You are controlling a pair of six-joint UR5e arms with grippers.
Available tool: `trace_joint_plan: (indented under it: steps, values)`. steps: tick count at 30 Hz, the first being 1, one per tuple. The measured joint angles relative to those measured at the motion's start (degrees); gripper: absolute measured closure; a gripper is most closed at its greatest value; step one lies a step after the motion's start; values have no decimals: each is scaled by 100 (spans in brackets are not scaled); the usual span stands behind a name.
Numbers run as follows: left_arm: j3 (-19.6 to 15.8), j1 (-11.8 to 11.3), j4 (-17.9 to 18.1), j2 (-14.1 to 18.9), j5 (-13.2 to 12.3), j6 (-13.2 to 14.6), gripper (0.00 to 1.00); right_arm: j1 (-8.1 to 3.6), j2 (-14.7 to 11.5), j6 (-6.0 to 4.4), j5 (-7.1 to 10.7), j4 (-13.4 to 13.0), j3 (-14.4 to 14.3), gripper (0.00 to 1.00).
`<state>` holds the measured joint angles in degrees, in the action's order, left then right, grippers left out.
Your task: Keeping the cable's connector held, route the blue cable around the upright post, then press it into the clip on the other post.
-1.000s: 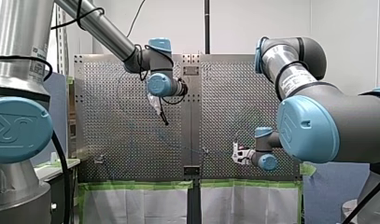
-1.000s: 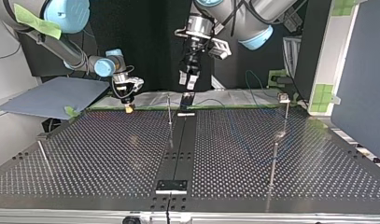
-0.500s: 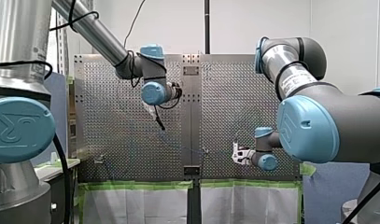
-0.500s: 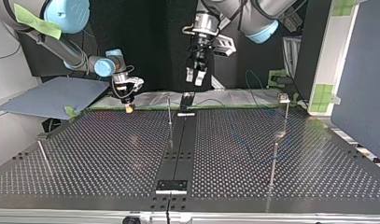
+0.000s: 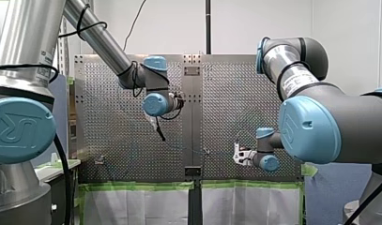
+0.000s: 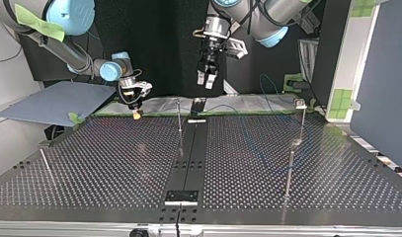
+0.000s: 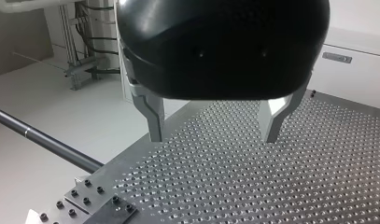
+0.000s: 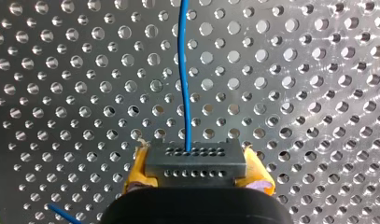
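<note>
Worktop: big perforated plate (image 6: 114, 163) with a few thin posts sticking up out of it.
My left arm (image 5: 99, 40): this is the bit that changed. Over the last second it came down a bit, slid a little sideways, and now hangs well above the plate near the arm-side edge.
What that means: I'd guess it's coming down to line up for a grab on the cable's slack. The routing doesn't look finished to me, and the clip step isn't done yet.
My left tool (image 7: 213, 135): fingers spread wide with nothing between them, just bare holes underneath.
My right tool (image 6: 135, 111): hasn't budged. It's parked low at the arm-side edge, toward the corner at the top view's left. Its yellow pads (image 8: 137, 170) are pinching the connector from both sides, so the "keep holding it" part is fine.
Clip post (image 6: 302, 123): near the same edge but toward the opposite corner, well apart from the right tool. The small block on top (image 6: 301, 103) is what I take for the clip.
Cable (image 8: 183, 79): thin and bright blue. It leaves the connector's face and runs almost straight ahead of the right tool, with a slight bend, close over the holes. Further along it's too faint to tell whether it's round the middle post.
Connector (image 8: 194, 161): small dark block with rows of tiny holes on its face, sitting square between the pads.
</note>
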<state>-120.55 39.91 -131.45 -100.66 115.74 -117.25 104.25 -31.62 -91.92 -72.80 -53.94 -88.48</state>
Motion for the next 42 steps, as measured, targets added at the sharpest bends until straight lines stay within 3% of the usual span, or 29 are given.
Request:
trace_joint_plan:
  steps: [14, 42]
  values:
    - [-12, -48, -28, -6, 153, -86, 0, -29, 8, 25, 44, 39, -2, 100]
    - [-19, -52, -49, -9, 164, -61, 0, -31, 10, 32, 54, 41, 1, 100]
